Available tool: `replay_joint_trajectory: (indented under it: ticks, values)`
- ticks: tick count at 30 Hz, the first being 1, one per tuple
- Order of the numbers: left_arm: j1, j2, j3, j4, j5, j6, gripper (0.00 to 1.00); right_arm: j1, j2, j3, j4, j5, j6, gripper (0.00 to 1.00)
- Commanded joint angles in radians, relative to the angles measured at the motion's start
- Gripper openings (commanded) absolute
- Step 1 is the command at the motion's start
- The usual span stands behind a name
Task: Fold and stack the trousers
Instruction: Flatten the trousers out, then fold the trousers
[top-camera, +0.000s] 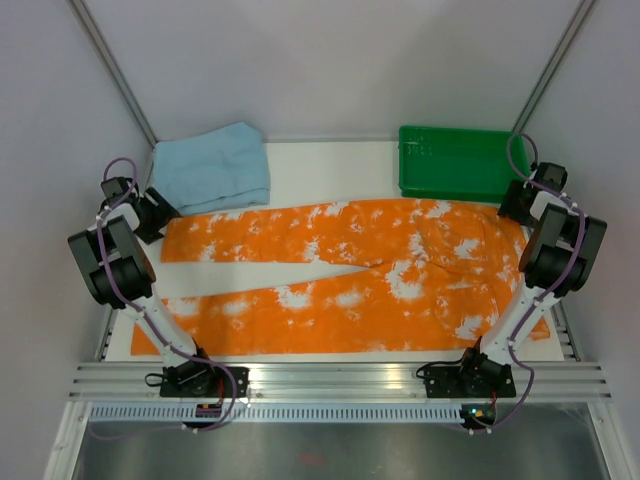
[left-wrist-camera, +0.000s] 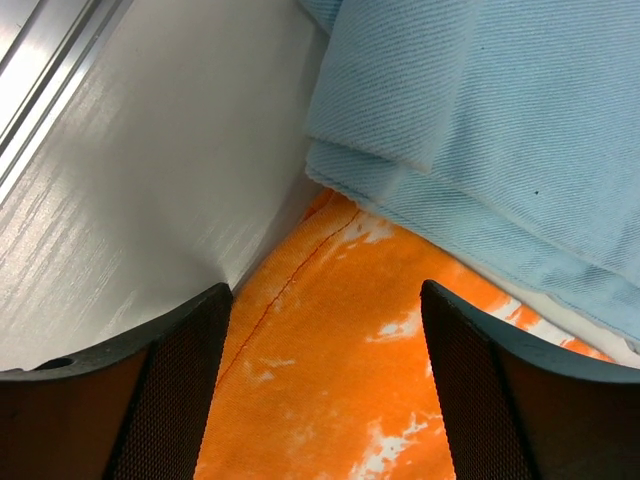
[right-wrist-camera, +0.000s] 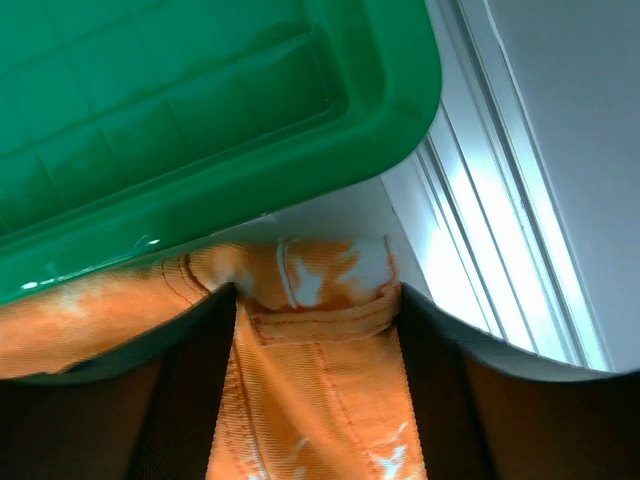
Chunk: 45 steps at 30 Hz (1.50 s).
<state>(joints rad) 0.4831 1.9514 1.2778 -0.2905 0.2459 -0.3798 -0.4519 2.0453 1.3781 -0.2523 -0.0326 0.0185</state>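
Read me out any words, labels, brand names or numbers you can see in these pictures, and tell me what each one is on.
None can be read.
Orange and white tie-dye fabric trousers: no tag or print showing.
Green plastic tray: pale specks near its far left corner, too small to read.
Folded light blue cloth: plain.

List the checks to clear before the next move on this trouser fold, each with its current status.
1. The trousers spread out full length: ok.
2. Jaws of the left gripper straddle the far leg cuff: ok.
3. Jaws of the right gripper straddle the waistband corner: ok.
4. Left grip closed on fabric: not ok, jaws open.
5. Right grip closed on fabric: cannot tell.
6. Cuff clear of the folded blue cloth: not ok, the cloth edge lies against it.
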Motion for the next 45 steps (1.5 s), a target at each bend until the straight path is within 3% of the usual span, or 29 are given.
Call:
replay_joint_trajectory:
  ticks: [1,2,3,5,6,7,10,19,31,45]
  values:
    - [0.002,-0.051,-0.026,0.001,0.010,0.035,0.82,-0.011,0.016,0.032,0.057,-0.056,-0.009,0.61]
    - [0.002,-0.052,-0.032,0.001,0.010,0.033,0.80,-0.011,0.019,0.032,0.059,-0.067,-0.009,0.53]
    - [0.003,-0.054,-0.035,0.001,0.010,0.033,0.75,-0.011,0.026,0.033,0.058,-0.079,-0.006,0.35]
    - [0.003,-0.057,-0.043,0.005,0.010,0.036,0.70,-0.011,0.026,0.024,0.056,-0.082,0.000,0.21]
    - [0.002,-0.058,-0.043,0.008,0.012,0.039,0.62,-0.011,0.020,0.021,0.056,-0.084,0.000,0.12]
    - [0.002,-0.059,-0.043,0.010,0.021,0.047,0.55,-0.011,0.016,0.010,0.054,-0.082,-0.002,0.11]
    - [0.002,-0.055,-0.025,0.004,0.021,0.074,0.51,-0.011,-0.011,-0.016,0.074,-0.072,-0.003,0.01]
    - [0.002,-0.004,0.046,-0.038,0.076,0.177,0.50,-0.013,-0.034,-0.040,0.076,-0.081,0.008,0.00]
    - [0.002,0.086,0.129,-0.026,0.009,0.194,0.56,-0.013,-0.066,-0.068,0.082,-0.098,0.015,0.02]
    - [-0.006,0.170,0.193,-0.087,0.098,0.159,0.55,-0.013,-0.063,-0.070,0.076,-0.102,0.034,0.03]
